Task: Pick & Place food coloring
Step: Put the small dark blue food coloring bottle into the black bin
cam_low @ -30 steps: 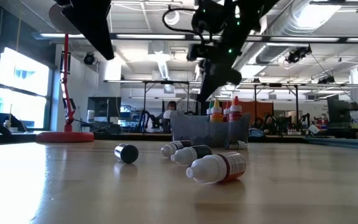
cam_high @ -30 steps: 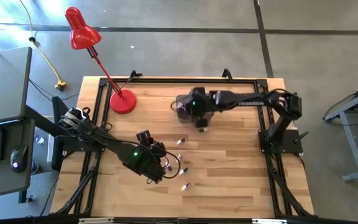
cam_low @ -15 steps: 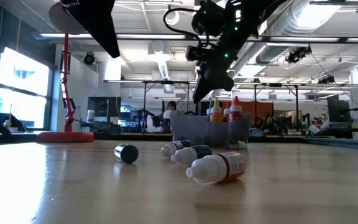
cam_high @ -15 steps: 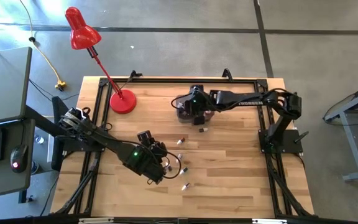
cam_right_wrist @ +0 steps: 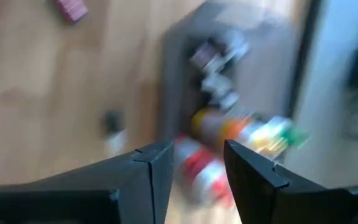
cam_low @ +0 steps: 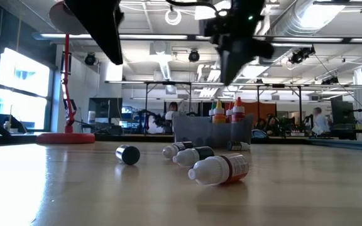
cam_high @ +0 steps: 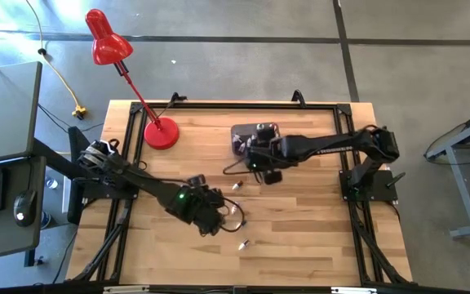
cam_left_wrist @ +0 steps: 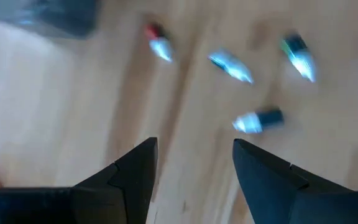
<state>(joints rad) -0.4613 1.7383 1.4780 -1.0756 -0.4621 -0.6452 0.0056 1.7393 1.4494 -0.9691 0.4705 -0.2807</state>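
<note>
Several tiny food coloring bottles lie on their sides on the wooden table (cam_high: 300, 229): one (cam_high: 237, 185), one (cam_high: 243, 242), and in the low view (cam_low: 219, 168), (cam_low: 193, 155), (cam_low: 175, 149). More bottles (cam_low: 237, 110) stand upright in the dark grey tub (cam_high: 243, 133). My left gripper (cam_high: 221, 219) hovers open above the lying bottles, which its wrist view shows ahead of the fingers (cam_left_wrist: 257, 120). My right gripper (cam_high: 268, 170) is open, just on the near side of the tub, with the tub's bottles (cam_right_wrist: 204, 171) in view beyond its fingers.
A red desk lamp stands with its base (cam_high: 161, 133) on the far-left part of the table. A small dark bottle (cam_low: 128, 154) lies left of the other bottles. A black frame (cam_high: 219, 106) runs along the table's edges. Bare wood lies toward the near-right corner.
My right gripper has moved from above the tub toward the table's near edge and now hangs just in front of the tub. My left gripper has shifted toward the table's right, closer to the lying bottles. The bottles on the table have stayed where they were.
</note>
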